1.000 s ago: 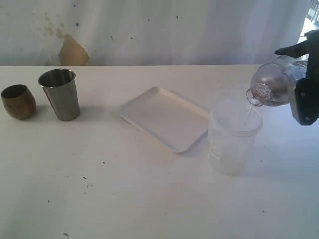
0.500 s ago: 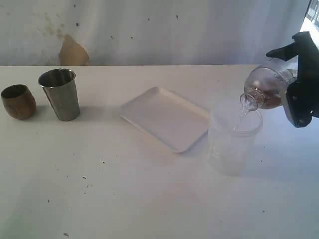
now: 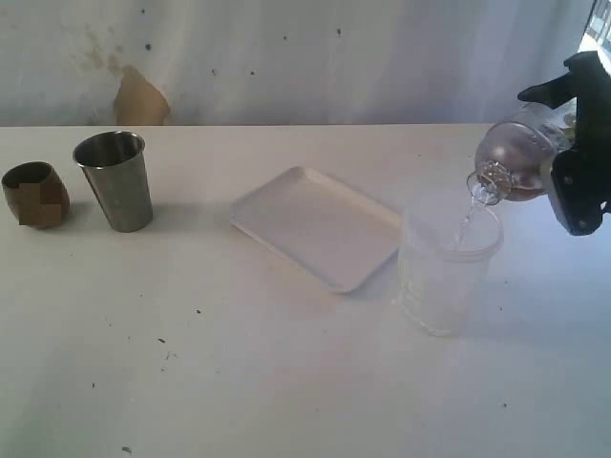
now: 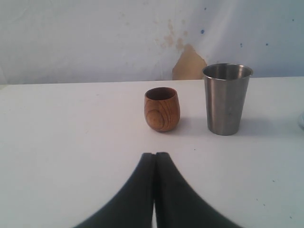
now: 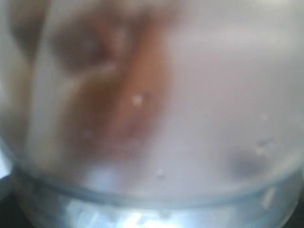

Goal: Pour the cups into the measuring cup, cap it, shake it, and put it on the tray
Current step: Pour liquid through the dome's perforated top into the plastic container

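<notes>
The steel tumbler (image 3: 115, 179) and the dark-brown wooden cup (image 3: 35, 195) stand upright side by side at the far left of the table. In the left wrist view the wooden cup (image 4: 162, 109) and the tumbler (image 4: 227, 99) are a short way beyond my left gripper (image 4: 155, 154), which is shut and empty. The white tray (image 3: 320, 226) lies in the middle. My right gripper (image 3: 579, 153) is shut on a clear bottle (image 3: 520, 160), tilted neck-down, with a thin stream of water falling from it. The bottle (image 5: 152, 95) fills the right wrist view as a blur. The measuring cup is under the bottle's mouth.
The wide frosted plastic measuring cup stands just right of the tray, under the bottle's mouth, and takes the stream. A pale wall with a brown patch (image 3: 139, 98) runs behind the table's far edge.
The bottle and right gripper swung a little left and down, then back right and up. Water keeps running into the measuring cup. The cups, the tray and the left gripper have not moved.
</notes>
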`<state>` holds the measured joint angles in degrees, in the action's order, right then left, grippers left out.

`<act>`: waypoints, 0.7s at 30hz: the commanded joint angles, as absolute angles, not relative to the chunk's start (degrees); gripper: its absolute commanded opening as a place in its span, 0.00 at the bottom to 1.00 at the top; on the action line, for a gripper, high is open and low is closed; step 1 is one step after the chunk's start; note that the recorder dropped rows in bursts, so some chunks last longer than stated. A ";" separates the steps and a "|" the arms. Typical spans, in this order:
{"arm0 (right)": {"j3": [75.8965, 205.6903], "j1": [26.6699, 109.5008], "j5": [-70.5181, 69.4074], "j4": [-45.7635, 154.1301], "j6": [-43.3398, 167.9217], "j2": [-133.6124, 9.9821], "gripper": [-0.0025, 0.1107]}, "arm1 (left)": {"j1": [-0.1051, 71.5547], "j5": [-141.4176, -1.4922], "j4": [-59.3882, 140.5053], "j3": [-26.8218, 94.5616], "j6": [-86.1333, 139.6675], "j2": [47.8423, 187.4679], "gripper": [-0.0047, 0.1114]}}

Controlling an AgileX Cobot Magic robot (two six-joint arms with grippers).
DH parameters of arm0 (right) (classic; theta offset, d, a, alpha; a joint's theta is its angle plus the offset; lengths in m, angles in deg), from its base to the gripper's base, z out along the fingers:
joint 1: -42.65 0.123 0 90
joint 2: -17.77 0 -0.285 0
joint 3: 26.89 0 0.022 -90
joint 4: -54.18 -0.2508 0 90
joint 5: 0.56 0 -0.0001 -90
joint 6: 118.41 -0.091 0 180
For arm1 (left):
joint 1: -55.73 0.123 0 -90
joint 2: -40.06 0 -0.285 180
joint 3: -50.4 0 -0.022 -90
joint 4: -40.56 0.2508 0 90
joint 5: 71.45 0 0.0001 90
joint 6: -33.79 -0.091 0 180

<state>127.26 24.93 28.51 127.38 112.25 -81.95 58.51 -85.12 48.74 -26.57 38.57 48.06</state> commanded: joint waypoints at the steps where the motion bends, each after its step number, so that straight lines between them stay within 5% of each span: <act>1: 128.30 24.89 30.38 125.53 112.78 -80.98 0.02 | 58.40 -85.07 48.35 -26.82 38.64 47.84 0.04; 21: 130.05 26.21 28.12 125.99 114.39 -80.29 0.02 | 58.40 -85.07 48.35 -26.82 38.64 47.84 0.04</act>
<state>129.37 26.25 27.10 127.38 113.69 -81.53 58.51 -85.12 48.74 -26.57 38.57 48.06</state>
